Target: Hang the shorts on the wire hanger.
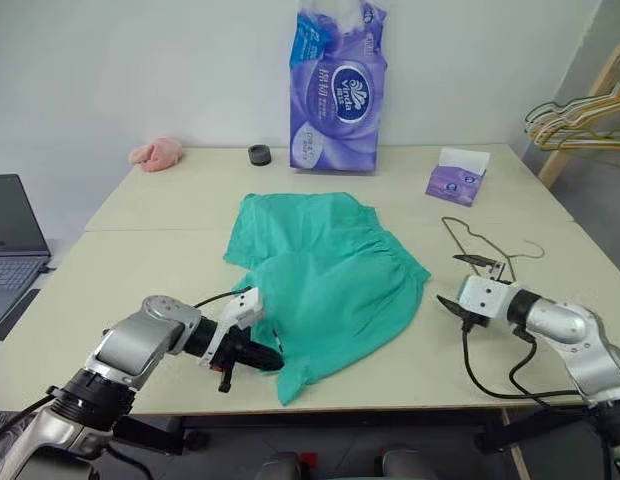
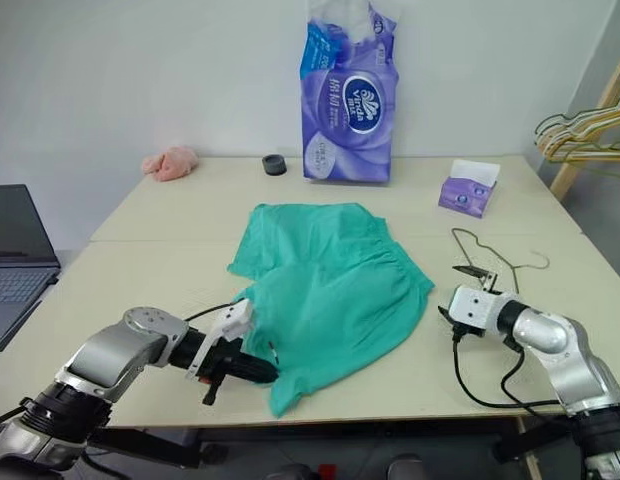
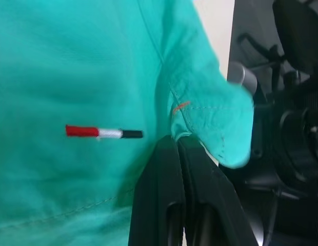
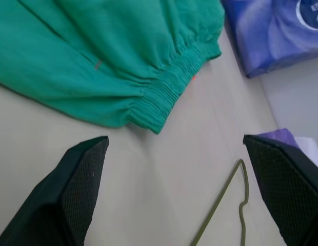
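The teal-green shorts (image 1: 330, 270) lie crumpled in the middle of the table, gathered waistband (image 4: 164, 97) toward the right. A small red, white and black label (image 3: 102, 132) shows on the fabric. My left gripper (image 1: 273, 362) is at the shorts' near left corner, shut on a fold of the hem (image 3: 210, 128). My right gripper (image 1: 460, 283) hovers open and holds nothing, just right of the waistband. The thin olive wire hanger (image 1: 482, 240) lies flat on the table just beyond the right gripper, and part of its wire (image 4: 220, 205) runs between the open fingers (image 4: 82, 179).
A tall purple tissue pack (image 1: 335, 90) stands at the back with a black roll (image 1: 259, 155) and a pink cloth (image 1: 158, 153) to its left. A small purple tissue box (image 1: 457, 178) sits back right. Bunched hangers (image 1: 580, 115) hang far right, a laptop (image 1: 10, 240) far left.
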`<state>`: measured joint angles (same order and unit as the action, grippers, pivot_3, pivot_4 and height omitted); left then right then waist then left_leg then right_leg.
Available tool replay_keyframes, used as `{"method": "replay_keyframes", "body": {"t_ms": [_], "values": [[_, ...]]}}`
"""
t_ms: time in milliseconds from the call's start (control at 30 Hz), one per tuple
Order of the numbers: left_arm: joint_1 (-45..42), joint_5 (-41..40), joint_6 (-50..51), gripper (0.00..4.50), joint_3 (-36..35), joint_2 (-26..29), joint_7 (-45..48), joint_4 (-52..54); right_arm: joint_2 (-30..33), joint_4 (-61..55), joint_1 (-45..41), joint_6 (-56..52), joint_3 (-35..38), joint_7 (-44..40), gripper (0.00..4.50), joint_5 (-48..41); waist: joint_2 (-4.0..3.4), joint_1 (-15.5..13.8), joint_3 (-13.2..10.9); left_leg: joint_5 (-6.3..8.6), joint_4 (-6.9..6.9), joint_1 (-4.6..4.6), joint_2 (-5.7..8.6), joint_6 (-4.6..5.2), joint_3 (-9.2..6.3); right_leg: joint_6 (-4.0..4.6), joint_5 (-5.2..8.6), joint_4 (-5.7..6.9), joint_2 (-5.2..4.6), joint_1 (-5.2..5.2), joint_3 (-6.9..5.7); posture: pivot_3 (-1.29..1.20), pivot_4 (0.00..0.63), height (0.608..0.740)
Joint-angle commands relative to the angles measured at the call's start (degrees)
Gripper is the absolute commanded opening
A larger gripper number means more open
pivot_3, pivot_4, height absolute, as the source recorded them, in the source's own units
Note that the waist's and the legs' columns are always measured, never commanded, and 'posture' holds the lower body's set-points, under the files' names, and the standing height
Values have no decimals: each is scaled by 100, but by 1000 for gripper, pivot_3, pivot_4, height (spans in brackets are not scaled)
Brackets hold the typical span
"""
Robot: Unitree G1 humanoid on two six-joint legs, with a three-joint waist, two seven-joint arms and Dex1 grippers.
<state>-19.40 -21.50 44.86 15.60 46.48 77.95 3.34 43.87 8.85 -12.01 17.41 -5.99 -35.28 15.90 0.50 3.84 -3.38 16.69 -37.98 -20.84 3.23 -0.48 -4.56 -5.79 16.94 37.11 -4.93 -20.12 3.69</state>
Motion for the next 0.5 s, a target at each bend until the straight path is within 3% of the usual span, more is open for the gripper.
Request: {"method": "replay_keyframes", "body": {"t_ms": [33, 267, 500], "values": [[-329, -317, 215, 18, -392, -102, -137, -39, 61, 639, -536, 826, -436, 616, 4500, 893, 0, -9, 0, 0, 0, -2, 1, 0, 1, 0, 0, 0, 0, -2, 1, -79, 24, 740], [-770, -443, 288, 18, -630, -57, -152, -492, 88, 2144, -1506, 1773, -1132, 1707, 4500, 2034, 0, 82, 0, -3, 0, 0, 3, -4, 3, 3, 1, 6, 1, -7, 4, -75, 22, 740], [-1046, -399, 174, 18, -666, -1, -95, -864, -259, 2855, -2006, 2334, -1765, 2749, 4500, 2819, 11, 178, 9, -16, -1, 1, 4, -28, 2, 4, 1, 9, 2, -6, 6, -78, 13, 740]]}}
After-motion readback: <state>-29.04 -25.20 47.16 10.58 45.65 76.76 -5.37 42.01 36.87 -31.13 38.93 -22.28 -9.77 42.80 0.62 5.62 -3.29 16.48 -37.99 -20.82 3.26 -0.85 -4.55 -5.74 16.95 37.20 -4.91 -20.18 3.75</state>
